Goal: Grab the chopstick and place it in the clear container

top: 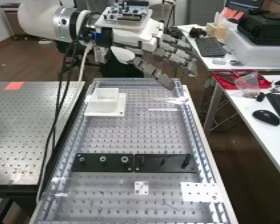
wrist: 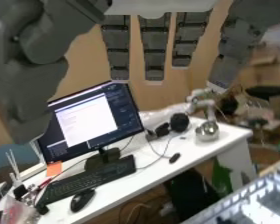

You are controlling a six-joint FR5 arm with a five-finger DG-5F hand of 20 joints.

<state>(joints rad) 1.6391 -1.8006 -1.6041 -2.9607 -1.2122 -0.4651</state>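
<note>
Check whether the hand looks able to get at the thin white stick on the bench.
Probably yes: nothing covers the stick, and the open hand hangs near the far end of the bench. The white box sits off to one side.

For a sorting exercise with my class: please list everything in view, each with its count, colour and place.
Bench: one, grey, perforated, centre of the high view
Open box: one, white, bench's far left
Thin stick: one, white, right of the box
Long plates: two, black, across the bench
Perforated plates: two, white, bench's near end
Side table: one, grey, left
Patch: one, orange, on that table
Mouse: one, black, right desk
Monitor: one, dark-framed, on a desk
Smaller desk clutter: uncountable
Robot arm: one, white, upper left
Robot hand: one, dark grey, above the bench's far end
</note>
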